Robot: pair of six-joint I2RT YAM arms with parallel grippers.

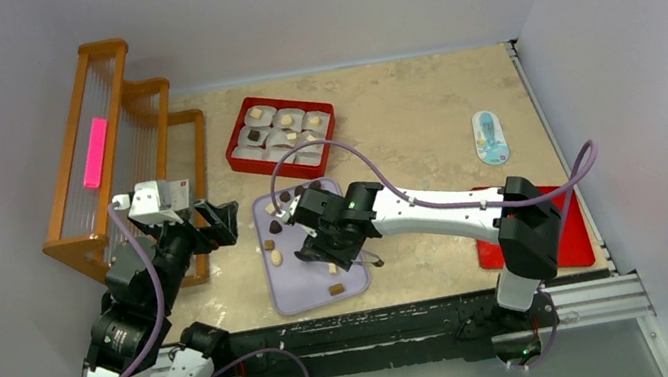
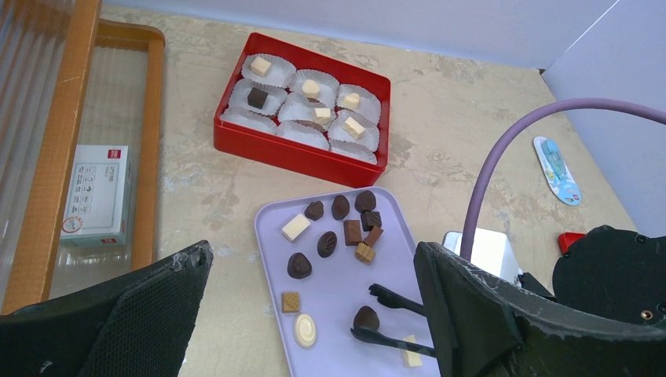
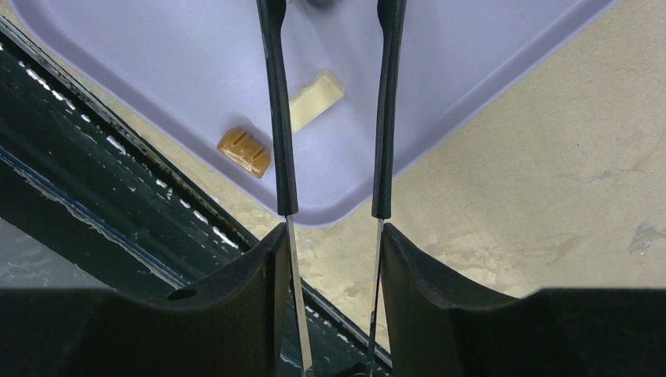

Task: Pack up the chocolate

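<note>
Many pieces of the chocolate [image 2: 353,232] lie loose on the lavender tray [image 2: 263,236]; others sit in paper cups [image 2: 314,88] in the red box [image 2: 298,157] beyond. The right gripper [image 3: 333,259] has its jaws clamped narrow on black tongs [image 3: 276,118], and a dark piece lies between the tong tips. The left gripper [image 1: 220,223] hangs left of the tray, jaws wide and holding nothing.

My overhead camera looks down from above and behind at the whole table [image 1: 398,107]. My left wrist camera faces forward from mid-height over the purple tray [image 2: 338,290] and red box [image 2: 298,153]. My right wrist camera hangs close above that same tray's near corner.
</note>
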